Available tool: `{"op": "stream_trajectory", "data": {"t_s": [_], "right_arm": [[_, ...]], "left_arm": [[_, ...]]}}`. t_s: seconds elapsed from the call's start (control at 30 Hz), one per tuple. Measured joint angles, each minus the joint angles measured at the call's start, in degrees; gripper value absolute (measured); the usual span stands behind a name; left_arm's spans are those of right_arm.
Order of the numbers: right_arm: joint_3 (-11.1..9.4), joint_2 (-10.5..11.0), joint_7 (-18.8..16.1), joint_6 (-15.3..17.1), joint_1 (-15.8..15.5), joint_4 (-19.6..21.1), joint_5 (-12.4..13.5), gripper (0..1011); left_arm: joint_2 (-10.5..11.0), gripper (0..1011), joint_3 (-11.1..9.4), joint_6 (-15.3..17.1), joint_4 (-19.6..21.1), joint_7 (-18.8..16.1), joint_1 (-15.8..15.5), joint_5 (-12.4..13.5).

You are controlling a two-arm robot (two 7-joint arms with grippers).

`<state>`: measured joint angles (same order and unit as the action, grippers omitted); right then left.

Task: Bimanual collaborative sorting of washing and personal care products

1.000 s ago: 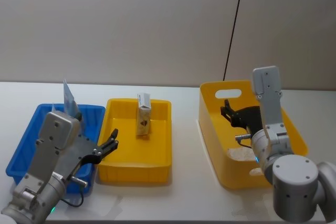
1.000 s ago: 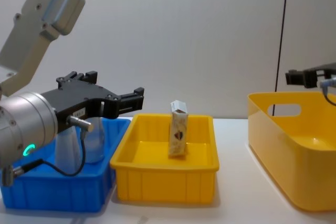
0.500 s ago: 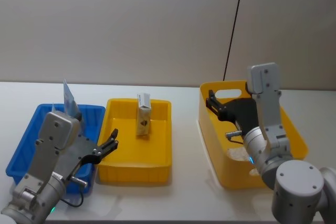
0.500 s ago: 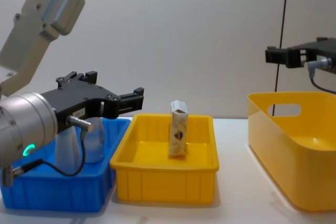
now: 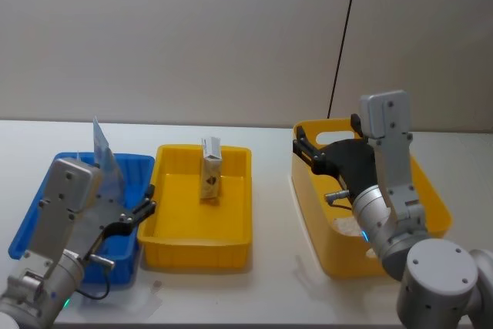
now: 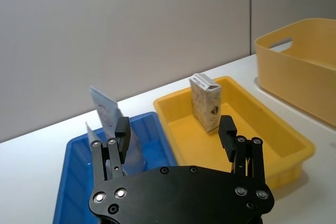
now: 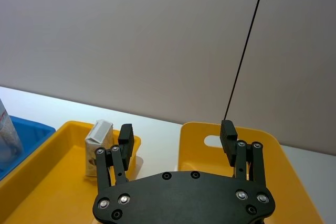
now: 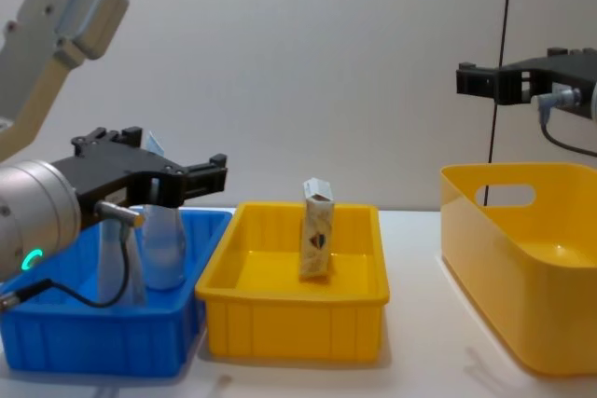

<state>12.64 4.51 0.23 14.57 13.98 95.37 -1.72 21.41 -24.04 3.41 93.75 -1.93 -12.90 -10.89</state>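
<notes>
A small whitish carton [image 5: 211, 169] [image 8: 317, 240] [image 6: 206, 102] [image 7: 98, 148] stands upright in the yellow tray [image 5: 192, 254] [image 8: 289, 333]. Pale blue tubes [image 5: 104, 156] [image 8: 163, 241] [image 6: 107, 119] lean upright in the blue tray [image 5: 31, 229] [image 8: 93, 347]. My left gripper [image 5: 146, 209] [image 8: 210, 174] [image 6: 175, 129] hovers open and holding nothing over the seam between the two trays. My right gripper [image 5: 323, 140] [image 8: 485, 81] [image 7: 176, 129] is open with nothing in it, raised above the far left part of the large yellow tub [image 5: 433, 190] [image 8: 504, 230]. Some pale items [image 5: 350, 226] lie at the tub's bottom.
The three containers stand in a row on a white table [image 5: 269, 283]: blue tray on the left, yellow tray in the middle, tub on the right. A thin dark seam [image 5: 343, 36] runs down the wall behind the tub.
My right gripper has risen higher over the tub and moved left, above its rim. My left arm has drawn back to the left, toward the blue tray.
</notes>
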Motion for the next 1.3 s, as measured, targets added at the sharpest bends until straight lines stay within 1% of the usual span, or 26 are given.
{"op": "stream_trajectory", "data": {"t_s": [0.27,0.4,0.57,0.6,0.63,0.73,0.9,1.3], "right_arm": [[0.1,0.0,-0.4,-0.5,-0.2,0.3,0.2,1003],[0.1,0.0,-0.5,-0.6,-0.2,0.4,0.2,1004],[0.1,0.0,-0.6,-0.7,-0.3,0.5,0.2,1004],[0.1,0.0,-0.6,-0.7,-0.3,0.5,0.2,1004],[0.1,0.0,-0.6,-0.8,-0.3,0.5,0.3,1004],[0.1,0.0,-0.7,-0.8,-0.3,0.6,0.3,1004],[0.1,0.0,-0.7,-0.9,-0.3,0.6,0.3,1004],[0.1,0.0,-0.8,-0.9,-0.4,0.7,0.3,1004]], "left_arm": [[-1.0,1001,1.9,1.9,-0.5,-1.4,-0.1,-0.5],[-1.7,1001,2.8,2.5,-1.2,-1.6,-0.4,-1.3],[-2.8,1001,4.1,2.8,-3.0,-1.5,-0.9,-2.9],[-2.8,1001,4.1,2.8,-3.0,-1.5,-0.9,-2.9],[-3.4,1001,4.7,2.8,-4.0,-1.2,-1.1,-3.7],[-3.8,1001,5.3,2.8,-5.2,-0.8,-1.3,-4.6],[-5.1,1001,6.9,2.1,-8.5,0.0,-1.8,-6.6],[-6.6,1001,9.1,1.0,-14.2,1.2,-2.8,-8.7]]}}
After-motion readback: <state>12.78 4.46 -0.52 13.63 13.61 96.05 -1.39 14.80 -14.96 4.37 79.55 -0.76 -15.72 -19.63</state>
